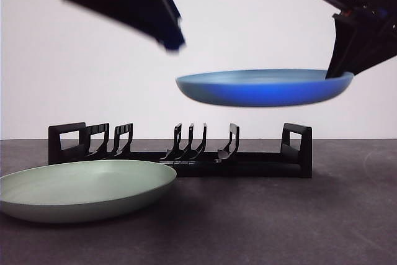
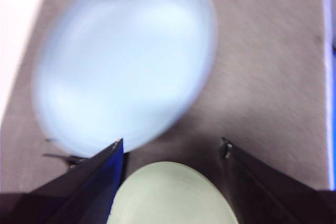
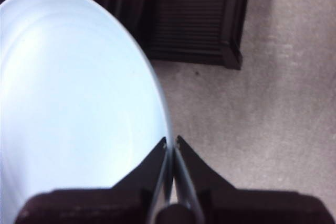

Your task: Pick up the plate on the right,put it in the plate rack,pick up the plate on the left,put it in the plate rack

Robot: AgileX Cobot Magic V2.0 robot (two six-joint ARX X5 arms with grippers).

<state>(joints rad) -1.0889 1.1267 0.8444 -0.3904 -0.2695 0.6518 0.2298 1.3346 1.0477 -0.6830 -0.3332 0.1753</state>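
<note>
The blue plate (image 1: 263,88) hangs level in the air above the right half of the plate rack (image 1: 186,153). My right gripper (image 1: 338,72) is shut on its right rim, and the right wrist view shows the jaws (image 3: 171,142) pinching the rim of the plate (image 3: 73,93), with the rack (image 3: 194,24) beyond it. A pale green plate (image 1: 80,187) lies flat on the table at the front left. My left gripper (image 1: 170,44) hovers high up, open and empty. In its blurred wrist view the gripper (image 2: 172,145) looks down on the blue plate (image 2: 126,61) and the green plate (image 2: 168,195).
The rack stands across the middle of the dark table (image 1: 298,215), its curved prongs upright and a boxy handle at each end. The green plate sits just in front of the rack's left end.
</note>
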